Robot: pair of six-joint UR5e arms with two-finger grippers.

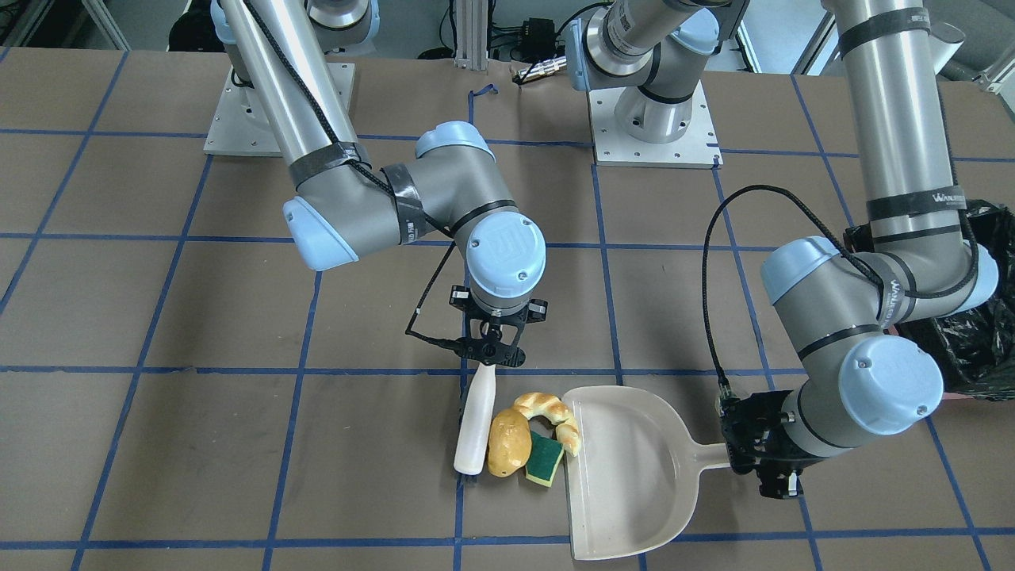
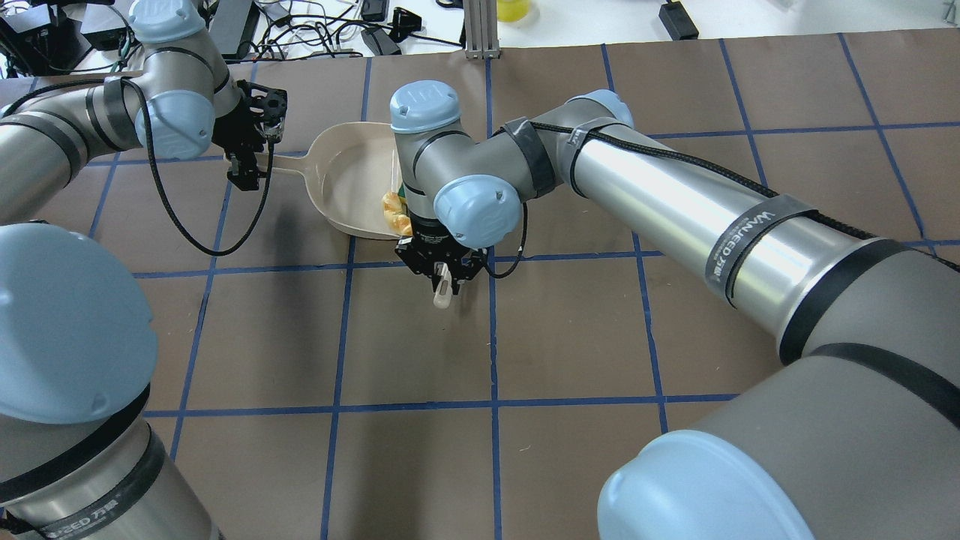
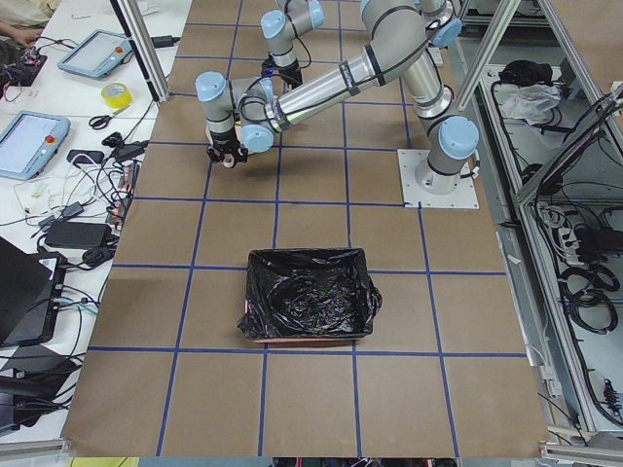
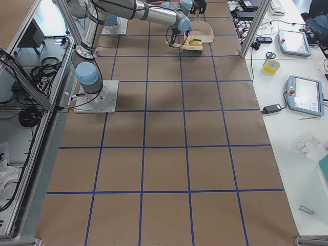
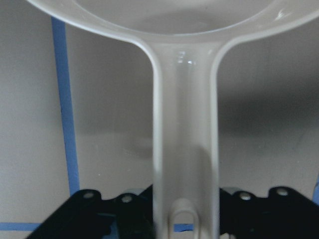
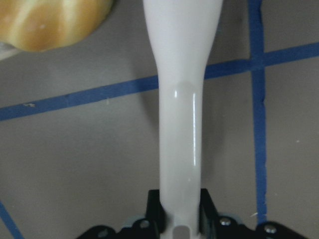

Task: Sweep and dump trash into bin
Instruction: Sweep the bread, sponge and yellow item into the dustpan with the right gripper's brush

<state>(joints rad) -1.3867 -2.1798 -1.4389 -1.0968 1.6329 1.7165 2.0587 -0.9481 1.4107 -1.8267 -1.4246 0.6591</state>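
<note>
The bread roll (image 1: 509,441), croissant (image 1: 547,412) and green-and-yellow sponge (image 1: 544,458) lie bunched together at the open mouth of the beige dustpan (image 1: 634,468). The croissant's end reaches over the pan's lip. My right gripper (image 1: 492,353) is shut on the handle of a white brush (image 1: 476,428), which touches the roll on the side away from the pan. My left gripper (image 1: 765,456) is shut on the dustpan's handle (image 5: 184,149). The bin (image 3: 307,306), pink with a black bag, stands apart from the pan near the left arm.
The table is brown paper with a blue tape grid. The bin's black bag also shows at the right edge of the front-facing view (image 1: 975,333), behind my left arm. The two arm bases (image 1: 654,119) are bolted at the robot's side of the table.
</note>
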